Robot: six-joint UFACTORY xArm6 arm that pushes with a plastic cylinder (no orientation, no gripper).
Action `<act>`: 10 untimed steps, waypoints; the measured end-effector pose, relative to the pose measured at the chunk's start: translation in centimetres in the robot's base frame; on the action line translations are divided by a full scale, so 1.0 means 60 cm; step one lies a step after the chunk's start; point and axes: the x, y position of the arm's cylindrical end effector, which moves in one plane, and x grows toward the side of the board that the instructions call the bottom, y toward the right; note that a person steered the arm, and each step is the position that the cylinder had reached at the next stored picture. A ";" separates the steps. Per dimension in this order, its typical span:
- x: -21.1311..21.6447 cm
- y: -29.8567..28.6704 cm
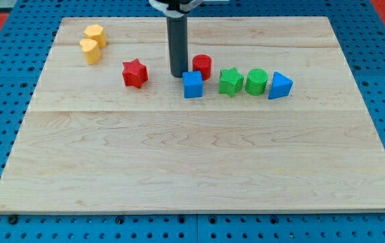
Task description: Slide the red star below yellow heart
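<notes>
- My tip (177, 74) rests on the worktop (192, 169), just to the view's left of the red cylinder (202, 67) and just above the blue cube (192, 84).
- There are no jaws here, only a plain rod, so nothing is spread or pinched.
- The red star (135, 73) lies to the view's left of my tip, with a clear gap between them; they are not touching.
- The yellow heart (90, 50) is farther to the view's left and higher, beside a yellow hexagon (96, 34).
- I judge the task hardly begun: the star sits to the right of the heart and only a little lower, so it must go leftward.
- The tip must first get to the star's right side.
</notes>
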 end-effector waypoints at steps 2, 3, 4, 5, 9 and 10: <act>0.003 -0.150; 0.000 -0.076; -0.042 -0.045; -0.044 -0.087; -0.042 -0.136; -0.041 -0.196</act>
